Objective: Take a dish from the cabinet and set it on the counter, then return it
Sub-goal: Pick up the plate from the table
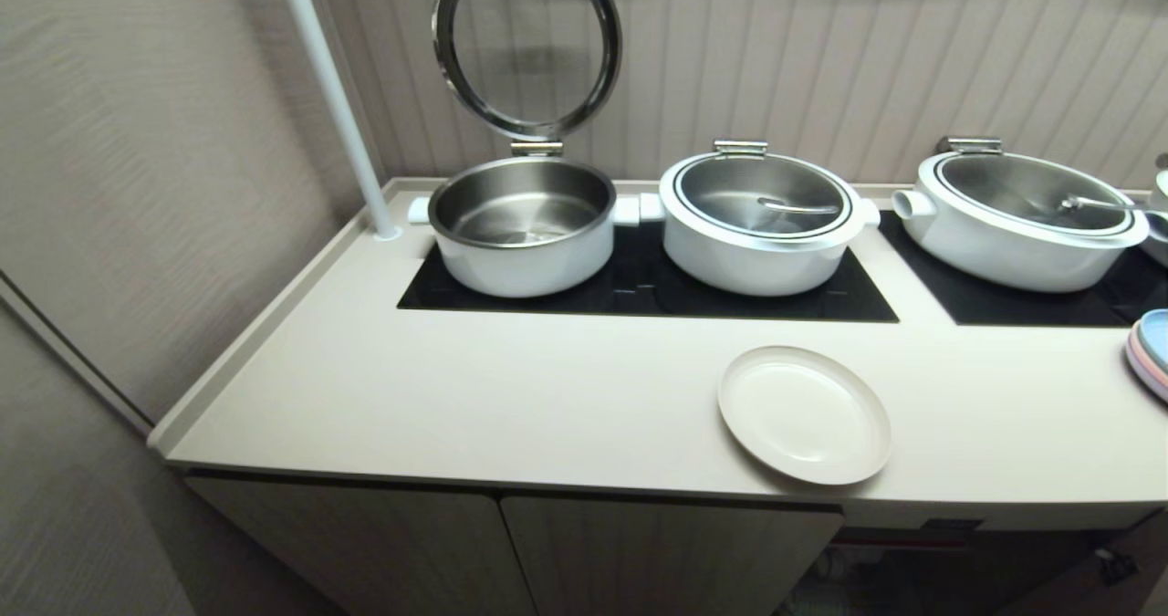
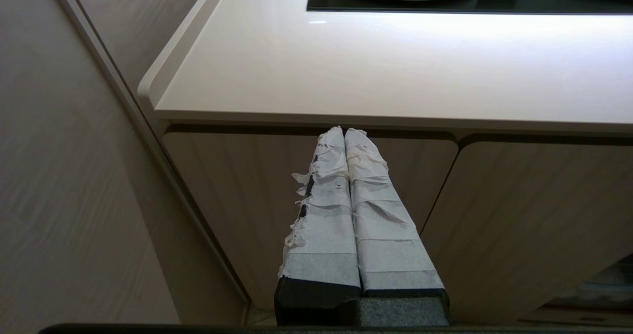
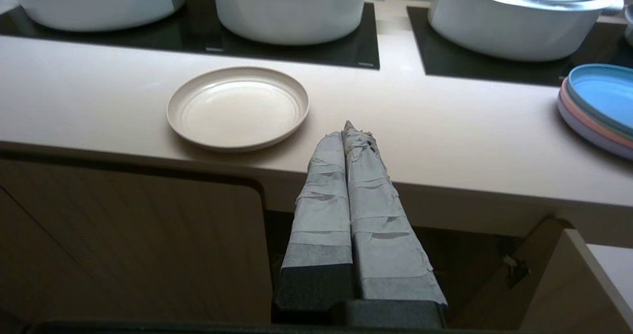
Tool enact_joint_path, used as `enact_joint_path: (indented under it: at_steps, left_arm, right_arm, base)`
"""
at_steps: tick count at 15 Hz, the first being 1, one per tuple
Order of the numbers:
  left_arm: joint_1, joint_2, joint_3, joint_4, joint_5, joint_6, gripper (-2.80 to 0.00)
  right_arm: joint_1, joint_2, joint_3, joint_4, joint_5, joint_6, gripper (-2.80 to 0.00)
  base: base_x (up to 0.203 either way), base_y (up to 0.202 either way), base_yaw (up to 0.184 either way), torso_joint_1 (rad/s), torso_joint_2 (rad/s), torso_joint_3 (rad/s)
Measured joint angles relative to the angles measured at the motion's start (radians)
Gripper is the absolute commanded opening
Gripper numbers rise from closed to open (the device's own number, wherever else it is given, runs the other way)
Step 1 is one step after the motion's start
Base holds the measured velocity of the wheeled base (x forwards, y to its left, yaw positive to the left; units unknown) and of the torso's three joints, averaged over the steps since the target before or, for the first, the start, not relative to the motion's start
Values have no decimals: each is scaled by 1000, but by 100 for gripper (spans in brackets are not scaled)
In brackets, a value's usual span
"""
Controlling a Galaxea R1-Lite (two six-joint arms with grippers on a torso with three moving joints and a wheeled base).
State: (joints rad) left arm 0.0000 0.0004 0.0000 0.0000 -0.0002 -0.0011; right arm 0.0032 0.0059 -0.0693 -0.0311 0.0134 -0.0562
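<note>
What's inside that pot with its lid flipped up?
Nothing shows inside the open pot: only its bare, shiny steel bowl. The two lidded pots beside it show a lid handle each; anything in them is hidden.

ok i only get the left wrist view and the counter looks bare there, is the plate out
Observer: Yes. The plate lies flat on the counter near its front edge, in front of the middle pot.
Operator: is the right tool on it
Observer: No. The right tool is shut and empty, apart from the plate.
Operator: cabinet open for the return
Observer: Yes. On the cabinet, a door below the counter's right part stands open.
</note>
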Motion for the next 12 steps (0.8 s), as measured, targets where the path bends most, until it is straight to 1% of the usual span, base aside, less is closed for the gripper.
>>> enact_joint_path:
  at_steps: [2,5,8,12]
  left_arm:
    - [0,0,0,0,0,0,-280]
    - [0,0,0,0,0,0,-280]
    - [0,0,0,0,0,0,-280]
    - [0,0,0,0,0,0,-280]
  right_arm:
    - [0,29,-59,10,0,0,-280]
    - [2,125,-158,-2,0,1,-280]
    - [12,259,-260,-19,-1,1,-280]
    - [14,455,-368,-76,-3,3,-280]
  base:
    - [0,0,0,0,0,0]
    - [0,0,0,0,0,0]
    - [0,0,0,0,0,0]
    - [0,0,0,0,0,0]
